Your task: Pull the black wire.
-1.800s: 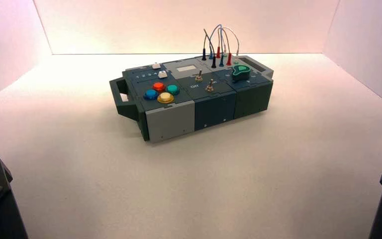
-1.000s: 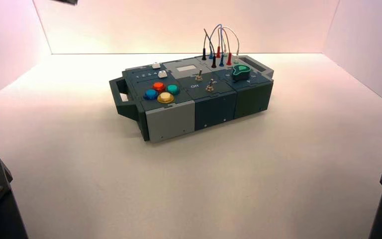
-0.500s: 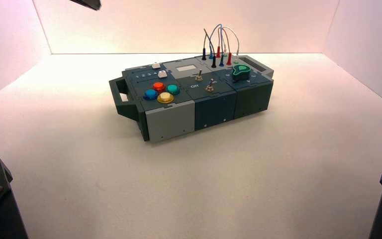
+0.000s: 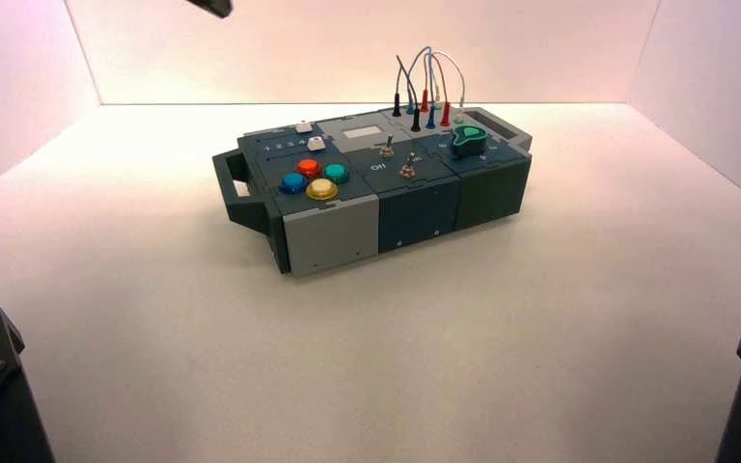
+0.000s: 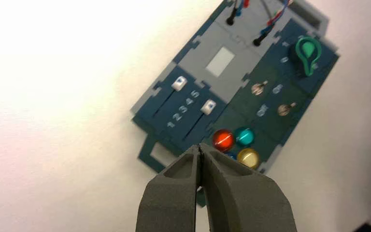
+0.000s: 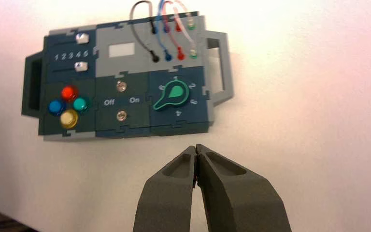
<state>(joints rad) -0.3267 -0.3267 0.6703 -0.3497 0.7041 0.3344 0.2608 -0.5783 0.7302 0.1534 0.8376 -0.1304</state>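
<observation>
Claw [image 5: 199, 146] on the left arm hangs shut and empty, high at the box's left.

Black wire [image 4: 406, 79] arches over the far part of the box [image 4: 333, 238], both dark plugs standing in the light-grey panel beside the blue lead [image 4: 419, 56]; the right claw [image 6: 196, 147], also shut and empty, waits near the box.

You have bright, pinkish light washing the table [image 4: 367, 347] nearly white around the box [image 4: 376, 183], and both wrist views look slightly blurred.
</observation>
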